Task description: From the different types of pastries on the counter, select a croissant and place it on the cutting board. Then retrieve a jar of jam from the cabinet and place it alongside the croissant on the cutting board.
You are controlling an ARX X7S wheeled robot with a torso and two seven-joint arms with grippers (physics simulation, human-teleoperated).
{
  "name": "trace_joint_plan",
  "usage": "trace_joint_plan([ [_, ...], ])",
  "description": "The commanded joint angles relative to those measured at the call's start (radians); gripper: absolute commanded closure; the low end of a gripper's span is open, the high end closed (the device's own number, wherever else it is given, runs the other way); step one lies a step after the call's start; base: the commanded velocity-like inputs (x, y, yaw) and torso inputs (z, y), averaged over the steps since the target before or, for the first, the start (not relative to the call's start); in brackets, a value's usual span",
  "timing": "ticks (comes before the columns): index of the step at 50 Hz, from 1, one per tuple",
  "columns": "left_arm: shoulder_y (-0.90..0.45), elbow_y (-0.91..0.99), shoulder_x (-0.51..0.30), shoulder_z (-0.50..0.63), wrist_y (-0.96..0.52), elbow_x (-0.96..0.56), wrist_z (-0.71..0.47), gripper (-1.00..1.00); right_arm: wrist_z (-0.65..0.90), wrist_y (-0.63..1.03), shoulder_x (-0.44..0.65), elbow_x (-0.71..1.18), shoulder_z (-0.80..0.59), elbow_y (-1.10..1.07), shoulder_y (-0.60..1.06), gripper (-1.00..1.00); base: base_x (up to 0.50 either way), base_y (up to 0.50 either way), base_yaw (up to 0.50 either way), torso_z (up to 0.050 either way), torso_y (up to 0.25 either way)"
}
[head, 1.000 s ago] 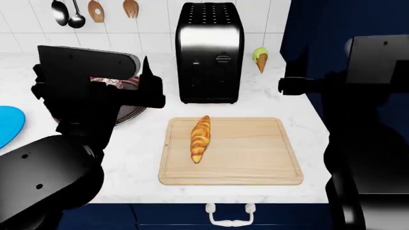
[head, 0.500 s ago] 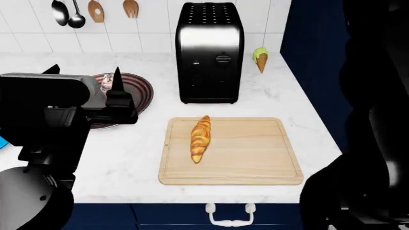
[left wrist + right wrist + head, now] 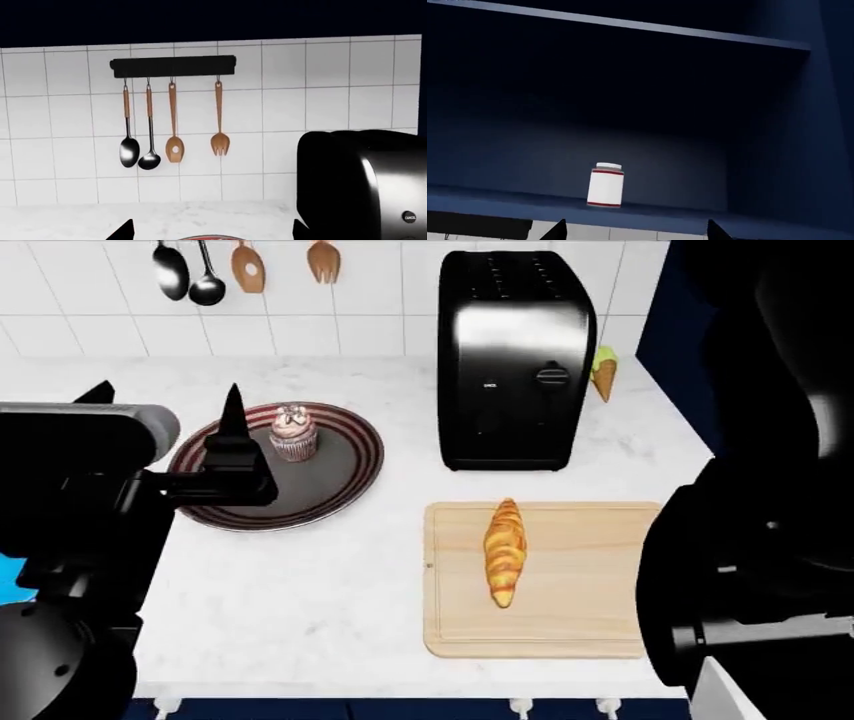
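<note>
The golden croissant [image 3: 505, 552] lies on the pale wood cutting board [image 3: 574, 620] on the white counter [image 3: 307, 570]. The pink-frosted cupcake [image 3: 294, 433] stands on a dark striped round tray [image 3: 334, 480]. My left gripper [image 3: 167, 400] is open and empty, held over the tray's left side; in the left wrist view it [image 3: 212, 232] faces the tiled wall. My right gripper [image 3: 637, 231] is open and empty, raised in front of the open cabinet, below the shelf. The jar of jam [image 3: 606, 185], whitish with red bands, stands on that shelf [image 3: 660, 212].
A black toaster [image 3: 518, 360] stands behind the board, with a green ice-cream cone [image 3: 605, 372] to its right. Utensils hang on a wall rack [image 3: 172, 66]. A blue plate edge [image 3: 11, 580] shows at far left. My right arm [image 3: 761, 540] covers the board's right end.
The head view has shifted, so the counter things sit further right. My right arm has risen to the cabinet. The left arm has moved off the cupcake, which now shows.
</note>
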Motion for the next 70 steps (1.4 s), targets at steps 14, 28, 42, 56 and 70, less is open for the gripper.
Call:
trace_joint_plan([
  [14, -0.059, 0.031, -0.025, -0.027, -0.056, -0.118, -0.084, -1.00, 0.078, 0.044, -0.018, 0.113, -0.043, 0.322, 0.350, -1.00, 0.00, 0.00, 0.00, 0.000, 0.000],
  [28, -0.073, 0.046, -0.021, -0.007, -0.057, -0.120, -0.078, -1.00, 0.152, -0.003, -0.011, 0.189, -0.052, 0.503, 0.449, -1.00, 0.19, 0.00, 0.00, 0.000, 0.000],
  [42, -0.087, 0.049, -0.028, -0.009, -0.064, -0.149, -0.094, -1.00, 0.183, -0.002, -0.002, 0.244, -0.065, 0.540, 0.444, -1.00, 0.45, 0.00, 0.00, 0.000, 0.000],
  [56, -0.087, 0.045, -0.033, -0.004, -0.066, -0.156, -0.098, -1.00, 0.143, -0.007, -0.014, 0.389, -0.090, 0.661, 0.525, -1.00, 0.00, 0.00, 0.00, 0.000, 0.000],
  [70, -0.097, -0.053, -0.015, 0.044, -0.037, -0.059, -0.009, -1.00, 0.299, -0.380, -0.028, 0.856, -0.685, 1.359, 0.828, -1.00, 0.00, 0.00, 0.00, 0.000, 0.000],
])
